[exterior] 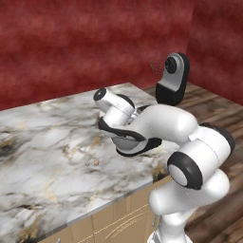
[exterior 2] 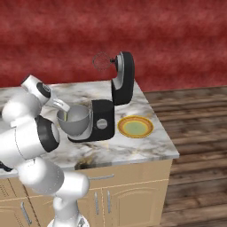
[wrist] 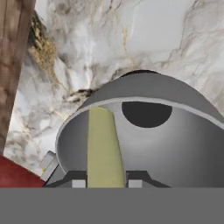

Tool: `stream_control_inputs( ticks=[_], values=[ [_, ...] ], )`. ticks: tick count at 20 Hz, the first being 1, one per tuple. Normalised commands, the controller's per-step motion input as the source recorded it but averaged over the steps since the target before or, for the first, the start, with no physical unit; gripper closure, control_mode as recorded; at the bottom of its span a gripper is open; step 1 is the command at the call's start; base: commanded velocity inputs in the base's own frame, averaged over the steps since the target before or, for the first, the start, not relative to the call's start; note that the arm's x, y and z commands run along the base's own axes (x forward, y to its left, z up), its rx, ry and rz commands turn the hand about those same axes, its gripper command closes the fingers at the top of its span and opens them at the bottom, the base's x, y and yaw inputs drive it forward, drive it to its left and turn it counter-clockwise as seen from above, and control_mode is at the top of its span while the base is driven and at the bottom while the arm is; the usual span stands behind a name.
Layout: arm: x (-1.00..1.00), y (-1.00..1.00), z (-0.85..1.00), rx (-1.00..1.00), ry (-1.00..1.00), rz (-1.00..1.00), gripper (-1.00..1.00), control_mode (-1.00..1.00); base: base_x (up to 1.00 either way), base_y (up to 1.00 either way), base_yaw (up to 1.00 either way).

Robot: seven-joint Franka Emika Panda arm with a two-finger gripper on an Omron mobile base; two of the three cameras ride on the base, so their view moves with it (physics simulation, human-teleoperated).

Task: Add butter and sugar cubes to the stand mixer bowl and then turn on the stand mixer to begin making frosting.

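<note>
Butter (wrist: 104, 146): soft, slippery stick; I pinch its end lightly.
Gripper (wrist: 105, 183): narrow, holding butter over stand mixer bowl (wrist: 175, 144).
Surface (exterior 2: 133, 150): marble.

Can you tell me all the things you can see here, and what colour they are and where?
Counter: one, white and grey marble, over tan cabinets.
Stand mixer: one, black and silver, on the counter, head tipped up.
Whisk: one, thin wire, on the raised head.
Stand mixer bowl: one, grey metal, on the mixer's base.
Butter: one pale yellow stick, over the bowl, between the end effector's fingers.
Plate: one, yellow rim, greenish middle, on the counter right of the mixer.
Wall: red, behind the counter.
Floor: brown wood, right of the counter.
Arm: one, white with dark joints.
End effector: one, at the bowl's rim, closed on the butter.
</note>
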Motion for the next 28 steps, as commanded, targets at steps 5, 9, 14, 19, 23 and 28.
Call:
stream_control_inputs(
  ticks=[5, 9, 14, 19, 23, 28],
  values=[
    [0.15, 0.07, -0.33, -0.05, 0.04, -0.03, 1.00, -1.00, 0.00, 0.00, 0.00],
    [0.09, 0.06, -0.36, -0.06, 0.04, -0.02, 1.00, -1.00, 0.00, 0.00, 0.00],
    [0.01, 0.01, -0.51, -0.07, 0.02, 0.00, 1.00, -1.00, 0.00, 0.00, 0.00],
    [0.00, 0.00, -0.64, -0.07, 0.00, 0.00, 1.00, -1.00, 0.00, 0.00, 0.00],
    [0.00, -0.04, -0.77, -0.04, 0.00, 0.00, 1.00, -1.00, 0.00, 0.00, 0.00],
    [0.00, -0.16, -0.83, -0.01, -0.06, 0.00, -1.00, -1.00, 0.00, 0.00, 0.00]
  ],
)
